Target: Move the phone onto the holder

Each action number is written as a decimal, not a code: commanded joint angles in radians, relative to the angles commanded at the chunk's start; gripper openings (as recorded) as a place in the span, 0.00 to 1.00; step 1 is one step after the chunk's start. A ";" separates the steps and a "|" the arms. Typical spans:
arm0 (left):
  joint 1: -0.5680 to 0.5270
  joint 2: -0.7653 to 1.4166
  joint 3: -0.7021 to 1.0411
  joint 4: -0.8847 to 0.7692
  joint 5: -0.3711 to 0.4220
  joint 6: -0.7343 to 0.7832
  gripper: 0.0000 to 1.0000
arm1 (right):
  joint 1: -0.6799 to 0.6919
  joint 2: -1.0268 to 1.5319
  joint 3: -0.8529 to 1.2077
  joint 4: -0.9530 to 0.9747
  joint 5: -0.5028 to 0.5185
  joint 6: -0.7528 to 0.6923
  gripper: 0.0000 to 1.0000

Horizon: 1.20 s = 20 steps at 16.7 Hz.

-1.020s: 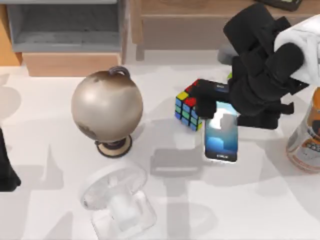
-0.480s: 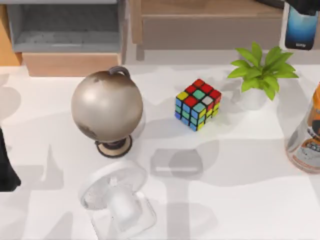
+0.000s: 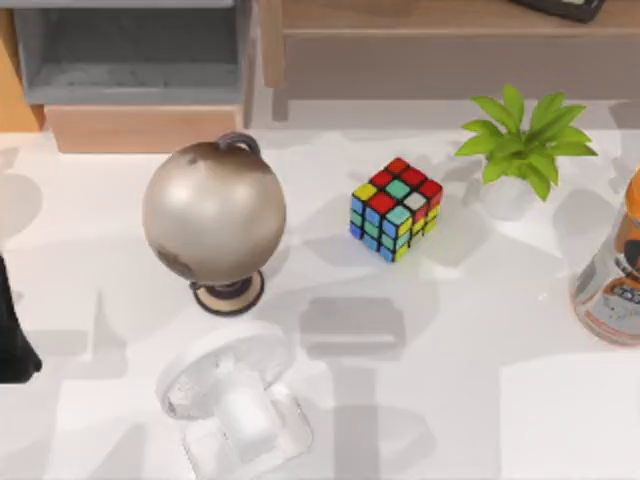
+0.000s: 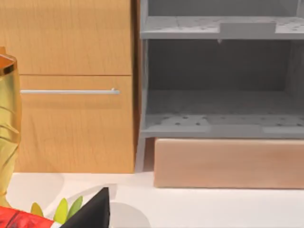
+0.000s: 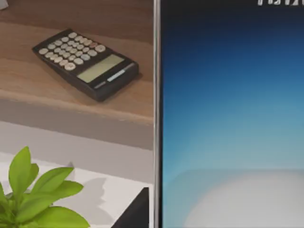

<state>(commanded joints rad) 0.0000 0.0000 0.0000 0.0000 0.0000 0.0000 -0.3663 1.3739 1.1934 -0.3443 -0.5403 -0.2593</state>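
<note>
One phone (image 5: 228, 118) close before right wrist camera, right of calculator (image 5: 85, 61); gripper states unclear.

a globe (image 3: 214, 212), colourful cube (image 3: 396, 208), potted plant (image 3: 522, 140) and orange bottle (image 3: 612, 272) stand on the table (image 3: 480, 380).

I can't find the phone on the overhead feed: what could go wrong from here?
1. The phone hangs by the right gripper, high over the table's front right; descending, it might clip things.
2. The globe stands near the white holder; a low approach could knock it.
Left arm sits parked at the table's left.
</note>
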 joint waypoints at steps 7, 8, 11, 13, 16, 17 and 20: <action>0.000 0.000 0.000 0.000 0.000 0.000 1.00 | -0.328 -0.095 -0.257 0.045 -0.245 -0.282 0.00; 0.000 0.000 0.000 0.000 0.000 0.000 1.00 | -0.360 -0.101 -0.291 0.049 -0.275 -0.308 0.00; 0.000 0.000 0.000 0.000 0.000 0.000 1.00 | -0.422 -0.113 -0.372 0.056 -0.339 -0.356 0.00; 0.000 0.000 0.000 0.000 0.000 0.000 1.00 | -0.439 -0.115 -0.398 0.058 -0.359 -0.369 0.00; 0.000 0.000 0.000 0.000 0.000 0.000 1.00 | -0.439 -0.115 -0.398 0.058 -0.360 -0.369 0.00; 0.000 0.000 0.000 0.000 0.000 0.000 1.00 | -0.439 -0.115 -0.398 0.058 -0.360 -0.369 0.00; 0.000 0.000 0.000 0.000 0.000 0.000 1.00 | -0.427 -0.113 -0.398 0.069 -0.350 -0.363 0.00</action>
<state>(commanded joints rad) 0.0000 0.0000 0.0000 0.0000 0.0000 0.0000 -0.7933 1.2608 0.7954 -0.2748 -0.8904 -0.6219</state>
